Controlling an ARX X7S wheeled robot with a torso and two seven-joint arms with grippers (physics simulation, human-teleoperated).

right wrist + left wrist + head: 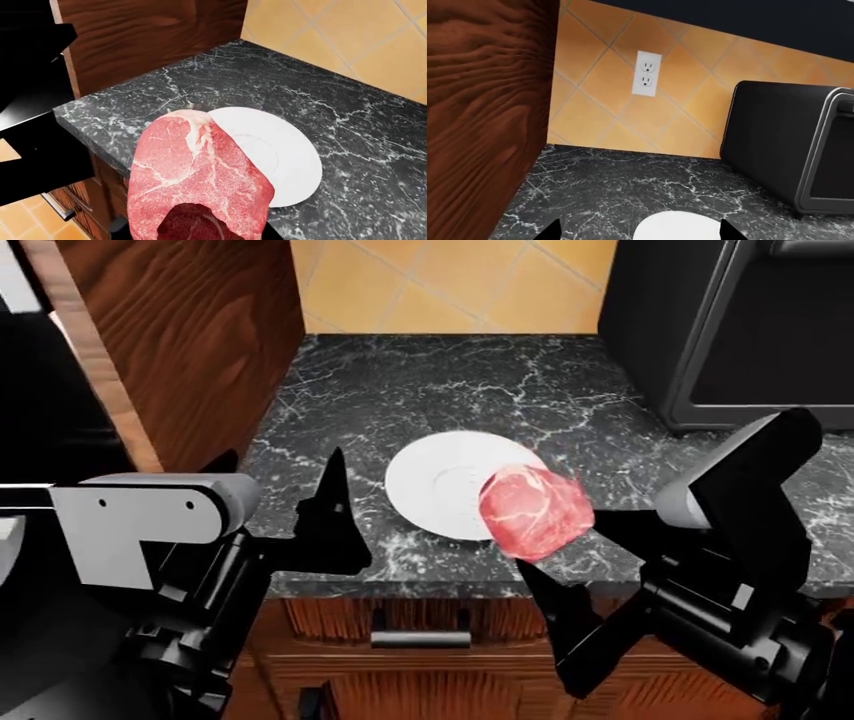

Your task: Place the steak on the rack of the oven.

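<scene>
The steak (534,510), a pink-red marbled chunk, is held in the air over the right rim of a round white plate (434,480), with my right gripper (567,540) shut on it. In the right wrist view the steak (200,170) fills the foreground between the jaws, above the plate (280,155). My left gripper (280,480) stands open near the counter's front edge, left of the plate. Its dark fingertips (552,231) frame the plate (677,225) in the left wrist view. The oven is partly in view at the left, beyond the wooden cabinet side.
The black marble counter (400,390) is bounded on the left by a wooden cabinet side (200,330). A small black boxy appliance (747,330) stands at the back right. A tiled wall with an outlet (646,72) is behind. Drawer fronts (420,640) lie below the counter edge.
</scene>
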